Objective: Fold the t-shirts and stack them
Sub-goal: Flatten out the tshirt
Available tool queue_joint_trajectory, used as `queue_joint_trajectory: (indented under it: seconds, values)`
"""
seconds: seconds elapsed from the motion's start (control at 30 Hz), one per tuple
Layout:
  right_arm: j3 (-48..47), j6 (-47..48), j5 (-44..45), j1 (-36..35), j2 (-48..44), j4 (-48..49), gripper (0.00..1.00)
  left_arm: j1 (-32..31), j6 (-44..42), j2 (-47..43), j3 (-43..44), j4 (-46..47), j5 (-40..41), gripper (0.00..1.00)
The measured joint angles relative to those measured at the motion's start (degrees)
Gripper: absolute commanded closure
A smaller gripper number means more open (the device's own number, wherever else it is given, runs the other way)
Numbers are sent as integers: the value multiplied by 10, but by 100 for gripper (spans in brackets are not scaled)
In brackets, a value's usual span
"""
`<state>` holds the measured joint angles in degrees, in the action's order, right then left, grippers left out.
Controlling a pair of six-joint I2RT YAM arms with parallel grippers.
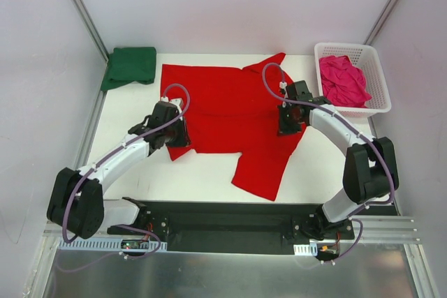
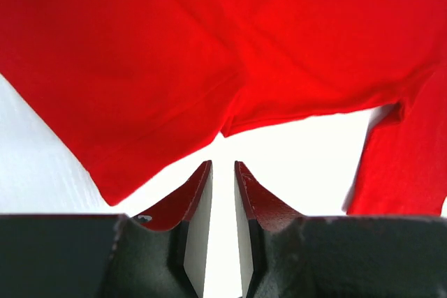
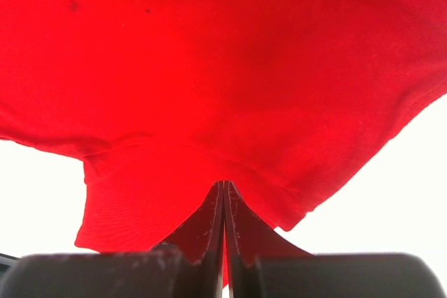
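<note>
The top external camera sits high above and behind the arm bases (image 1: 318, 229), which line the bottom of its frame. It looks down and forward from far enough back to take in the whole counter (image 1: 202, 176), with the red t-shirt (image 1: 223, 106) at centre. The left wrist camera sits just behind the left hand (image 2: 223, 165), whose fingers rise from bottom centre, and looks down at the shirt's edge from very near. The right wrist camera rides likewise behind the right hand (image 3: 224, 185), nearer still, with cloth filling most of its frame. All three views share the red t-shirt.
</note>
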<state>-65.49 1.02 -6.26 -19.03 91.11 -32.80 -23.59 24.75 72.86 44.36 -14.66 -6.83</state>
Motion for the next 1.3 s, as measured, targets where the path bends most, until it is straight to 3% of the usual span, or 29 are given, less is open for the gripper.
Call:
queue_joint_trajectory:
  seconds: [0.1,0.3,0.4,0.73,1.1,1.3]
  values:
    - [0,-1,0,-4,0,1,98,0,3,-8,-4,8,12,75]
    - [0,-1,0,-10,0,0,98,0,25,-6,-22,9,16,24]
    - [0,-1,0,-12,0,0,98,0,44,-16,-46,9,23,17]
    - [4,-2,2,-24,-6,-1,98,2,90,-139,-111,-25,70,20]
    - [16,-2,13,-34,-43,-8,98,60,96,-135,-142,-54,77,24]
    - [17,-2,16,-34,-56,-11,98,80,103,-114,-161,-39,55,34]
